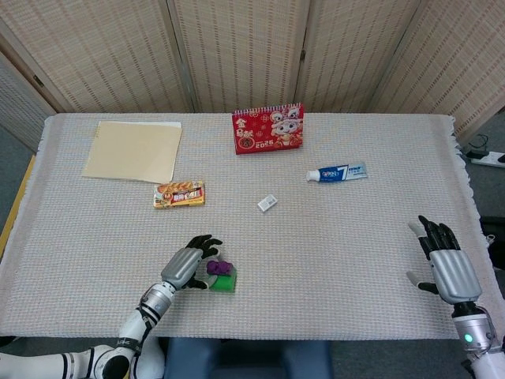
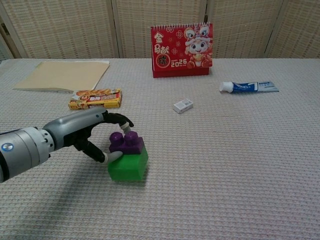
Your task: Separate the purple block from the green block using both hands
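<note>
Chest view shows the purple block [image 2: 128,143] seated studs-up on top of the green block [image 2: 128,163], the stack held just off the woven tablecloth [image 2: 225,165] near the front edge, left of centre. The stack is turned a little, one corner toward the camera, and the purple piece's longer side runs roughly left to right, covering only the upper rear of the green one. The left hand [image 2: 87,131] reaches in from the left and grips the stack: its fingers [image 2: 120,119] arch over the purple studs while the thumb presses the purple block's front face. Head view places the right hand [image 1: 442,263] far off at the table's right edge, well apart from the blocks, fingers spread and holding nothing. Behind the stack lie a flat snack box [image 2: 95,98] and a tan folder [image 2: 62,75]; further back stands a red desk calendar [image 2: 182,50], with a small white eraser [image 2: 183,105] and a toothpaste tube [image 2: 248,87] to the right. Nothing lies between the right hand and the blocks.
</note>
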